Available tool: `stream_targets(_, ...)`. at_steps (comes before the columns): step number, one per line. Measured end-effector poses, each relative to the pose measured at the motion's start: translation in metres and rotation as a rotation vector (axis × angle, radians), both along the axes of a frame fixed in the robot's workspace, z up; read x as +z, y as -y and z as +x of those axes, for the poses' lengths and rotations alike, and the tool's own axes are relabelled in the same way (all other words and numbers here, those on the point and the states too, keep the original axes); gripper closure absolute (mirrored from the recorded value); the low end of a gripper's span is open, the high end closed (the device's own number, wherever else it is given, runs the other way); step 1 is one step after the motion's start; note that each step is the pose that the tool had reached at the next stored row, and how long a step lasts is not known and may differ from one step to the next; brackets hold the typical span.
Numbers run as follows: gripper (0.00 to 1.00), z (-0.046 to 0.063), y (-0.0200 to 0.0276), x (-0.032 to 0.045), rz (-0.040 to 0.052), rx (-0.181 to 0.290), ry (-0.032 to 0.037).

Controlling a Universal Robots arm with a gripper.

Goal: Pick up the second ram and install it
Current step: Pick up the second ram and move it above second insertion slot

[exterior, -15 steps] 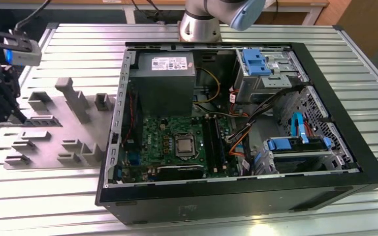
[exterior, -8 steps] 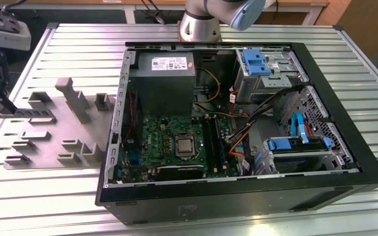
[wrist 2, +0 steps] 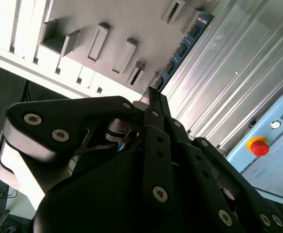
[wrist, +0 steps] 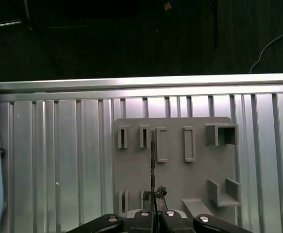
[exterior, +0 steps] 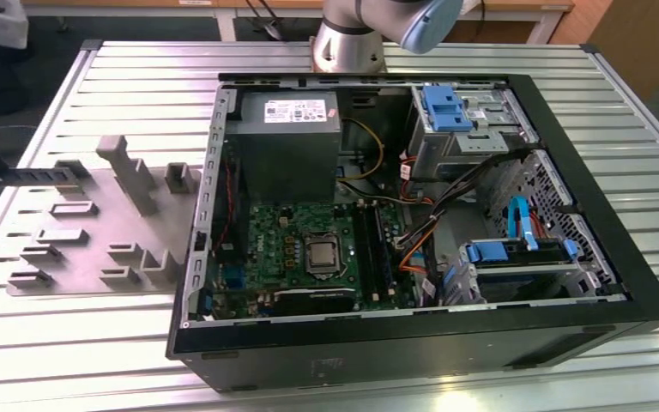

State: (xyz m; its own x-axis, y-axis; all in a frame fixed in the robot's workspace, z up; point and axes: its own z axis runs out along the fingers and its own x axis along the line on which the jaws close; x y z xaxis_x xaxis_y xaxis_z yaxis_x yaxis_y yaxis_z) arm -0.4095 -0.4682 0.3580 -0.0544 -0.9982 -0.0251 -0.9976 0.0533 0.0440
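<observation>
**Black claw pinched narrow on the memory strip**

Second wrist view: black linkage gripper (wrist 2: 151, 94) clamped tight on the second ram (wrist 2: 183, 48), a long, thin blue-green circuit-board strip with black chips. Strip jutting from the fingertips alongside the grey slotted holder plate (wrist 2: 132, 19).

First wrist view: second ram (wrist: 152, 160) edge-on, a dark line over that plate. Free of its slot.

Exterior view: held at the exterior view's left, well apart from the open black computer case (exterior: 421, 335).

Judged light, stiff and brittle. Best gripped on the flat faces near mid-length, away from the contact edge.
</observation>
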Motion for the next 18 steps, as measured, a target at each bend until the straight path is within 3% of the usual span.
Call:
stream_targets(8, 0.88, 0.0, 0.0, 0.0322, -0.0001, 0.0, 0.001)
stream_targets(14, 0.88, 0.0, 0.0, 0.0334, -0.0001, 0.0, 0.0012)
stream_targets(18, 0.88, 0.006, 0.0, 0.0334, -0.0001, 0.0, 0.0012)
